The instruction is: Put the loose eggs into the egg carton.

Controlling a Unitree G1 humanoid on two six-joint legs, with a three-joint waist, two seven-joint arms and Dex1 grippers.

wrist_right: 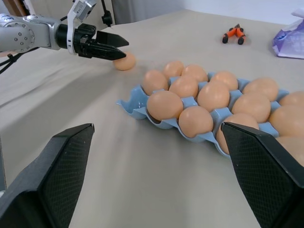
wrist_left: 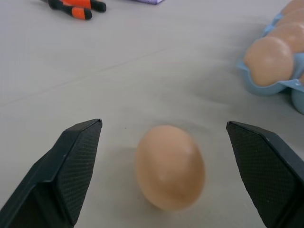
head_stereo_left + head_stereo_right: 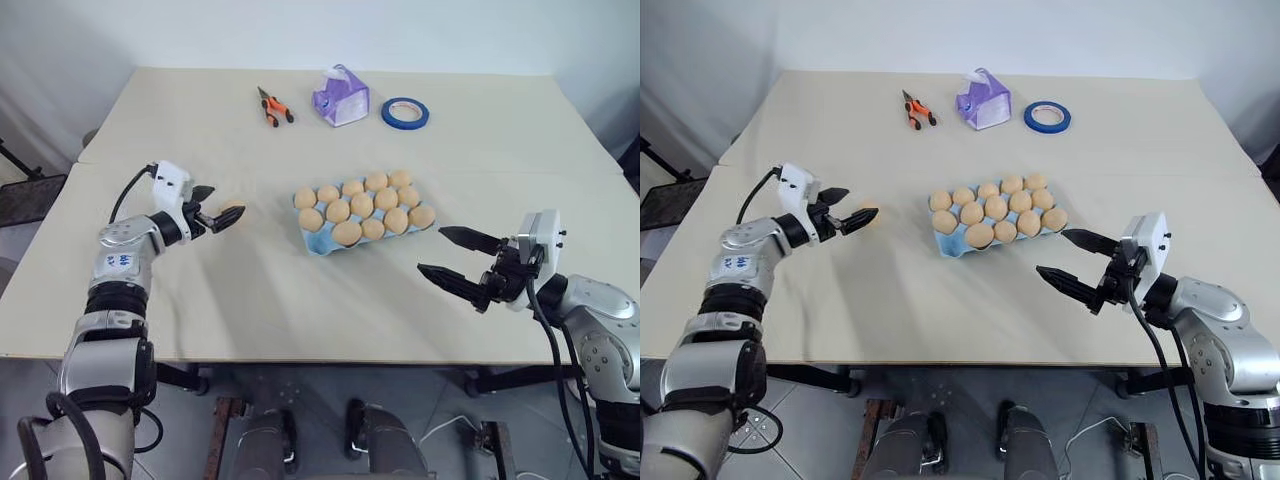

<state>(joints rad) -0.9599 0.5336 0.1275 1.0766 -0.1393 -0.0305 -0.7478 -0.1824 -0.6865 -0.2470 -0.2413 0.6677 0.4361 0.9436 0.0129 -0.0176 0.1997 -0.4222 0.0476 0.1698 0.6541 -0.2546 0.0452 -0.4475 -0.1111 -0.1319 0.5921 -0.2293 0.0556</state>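
From the head camera, the left gripper [image 3: 218,213] was seen at the left of centre, its arm bent up from the lower left corner and the forearm reaching toward the middle of the beige table [image 3: 250,300]. Its black fingers were spread apart and nothing was held. The right gripper [image 3: 455,258] was seen at the lower right, pointed toward frame left, jaws wide and empty. The light blue egg carton [image 3: 312,244] sat near the centre, all but one of its cups filled with eggs [image 3: 362,205]. Along the top were orange-handled pliers [image 3: 273,108], a purple tissue pack [image 3: 341,97] and a blue tape roll [image 3: 405,113].

In the left wrist view, a loose egg [image 2: 170,166] was seen lying on the table between the parted fingers [image 2: 71,175], untouched by either.

In the right wrist view, the carton lay at centre right, and the loose egg lay at upper left, just beside the left gripper's tips.
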